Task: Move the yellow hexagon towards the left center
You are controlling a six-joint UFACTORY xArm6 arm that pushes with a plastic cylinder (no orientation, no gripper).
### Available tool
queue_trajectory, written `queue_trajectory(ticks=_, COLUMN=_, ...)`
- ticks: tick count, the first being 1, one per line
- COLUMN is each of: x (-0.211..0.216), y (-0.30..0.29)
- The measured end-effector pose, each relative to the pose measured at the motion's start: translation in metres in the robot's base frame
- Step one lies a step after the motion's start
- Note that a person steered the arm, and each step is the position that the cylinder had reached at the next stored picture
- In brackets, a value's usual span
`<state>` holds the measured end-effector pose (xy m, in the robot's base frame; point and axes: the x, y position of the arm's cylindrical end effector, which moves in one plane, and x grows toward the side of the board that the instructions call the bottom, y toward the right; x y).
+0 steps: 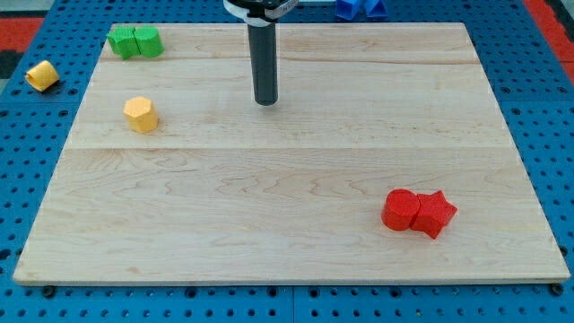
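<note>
The yellow hexagon (141,114) sits on the wooden board (287,179) at the view's left, in the upper half. My tip (265,101) stands on the board at the upper middle, well to the right of the yellow hexagon and a little above its level, touching no block.
Two green blocks (134,41) sit side by side at the board's upper left corner. A red round block (400,210) and a red star (434,213) touch at the lower right. A second yellow block (41,75) lies off the board at the left. A blue object (360,8) is beyond the top edge.
</note>
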<state>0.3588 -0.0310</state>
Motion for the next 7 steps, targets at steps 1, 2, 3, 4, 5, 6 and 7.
queue_trajectory(ticks=1, x=0.0, y=0.004)
queue_trajectory(ticks=2, x=0.004, y=0.006)
queue_trajectory(ticks=3, x=0.039, y=0.006)
queue_trajectory(ticks=4, x=0.073, y=-0.004)
queue_trajectory(ticks=5, x=0.098, y=-0.061)
queue_trajectory(ticks=6, x=0.099, y=-0.141)
queue_trajectory(ticks=7, x=0.058, y=-0.219)
